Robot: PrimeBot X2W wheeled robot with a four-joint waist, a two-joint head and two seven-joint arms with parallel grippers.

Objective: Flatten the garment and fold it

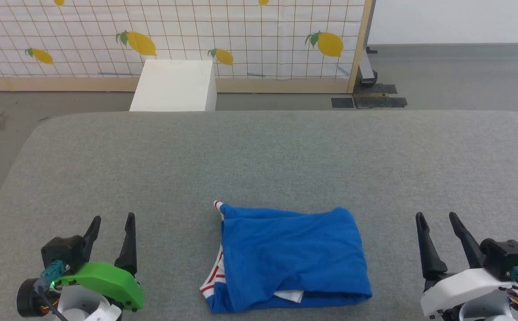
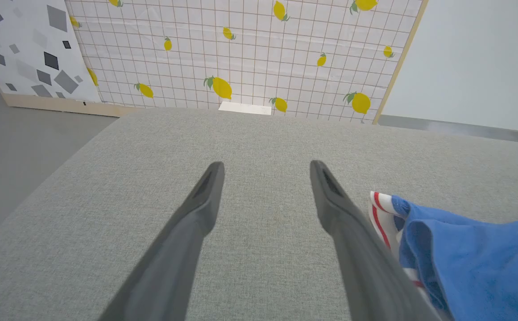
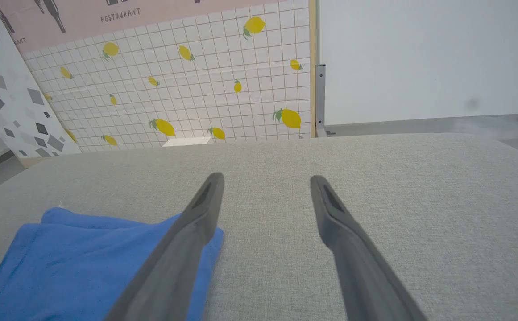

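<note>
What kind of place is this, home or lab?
Probably a lab mock-up, not a home: freestanding lemon-print backdrop panel, a restaurant poster panel, grey padded table on bare grey floor.

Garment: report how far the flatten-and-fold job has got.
Not done yet: the garment lies as a loose, folded-over bundle on the grey table. In hand: nothing; the left claw and right claw stand open, apart from it. Left: flattening and folding it.
</note>
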